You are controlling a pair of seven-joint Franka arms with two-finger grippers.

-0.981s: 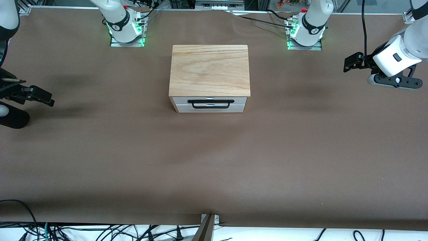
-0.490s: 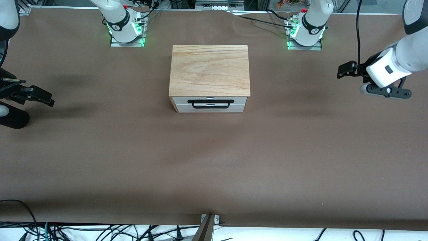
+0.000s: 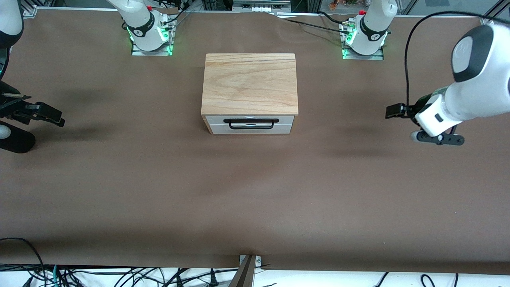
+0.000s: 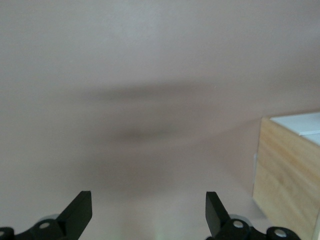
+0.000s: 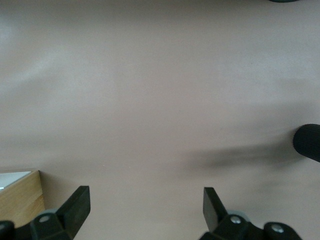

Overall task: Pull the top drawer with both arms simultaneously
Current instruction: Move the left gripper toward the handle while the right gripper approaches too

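You have a brown paper-like table covering spread over the whole work surface, faintly creased and carrying soft dark shadows. In its middle sits a small cabinet with a light wood-grain top panel. Along the edge nearest the front camera, a tangle of black cables lies on a white strip, and a grey metal bracket stands at the middle of that edge. Two silver mounting plates lit with green lights sit along the edge farthest from that camera. What looks like shelving clutter shows above that edge, too small to identify.
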